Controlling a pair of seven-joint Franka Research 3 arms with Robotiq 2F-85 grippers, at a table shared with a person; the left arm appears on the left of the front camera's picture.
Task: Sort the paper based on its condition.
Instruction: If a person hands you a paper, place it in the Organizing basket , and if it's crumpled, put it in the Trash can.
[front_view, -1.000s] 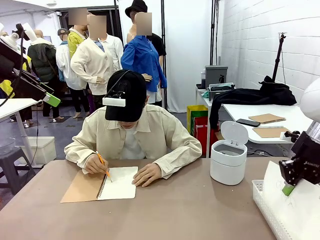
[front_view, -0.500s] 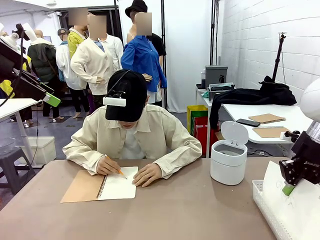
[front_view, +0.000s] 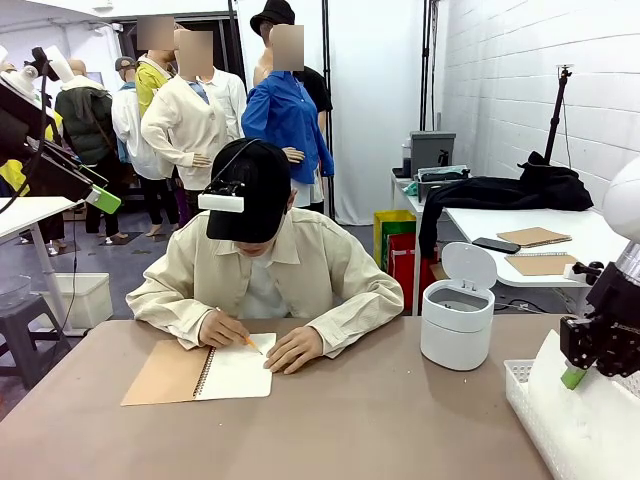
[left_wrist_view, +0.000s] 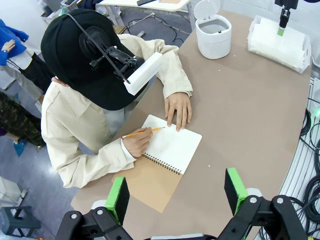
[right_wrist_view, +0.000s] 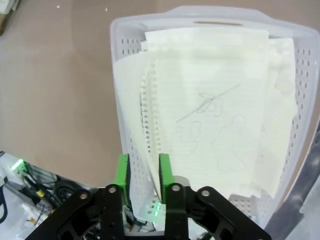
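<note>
**Right end effector (right_wrist_view: 144, 165) barely parted**

I see its pads (right_wrist_view: 122, 172) slightly apart around the lower-left edge of the scribbled white paper sheet (right_wrist_view: 215, 115), which lies in the white slotted plastic basket (right_wrist_view: 120, 65). Open brown tabletop (right_wrist_view: 60, 90) at frame left. My left end effector (left_wrist_view: 176, 187) gapes wide.

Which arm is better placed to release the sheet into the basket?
Right. The right gripper hangs directly over the basket, its jaws slightly apart around the edge of the sheet lying there. The left gripper, open, hovers far off above the notebook where the person writes.
</note>
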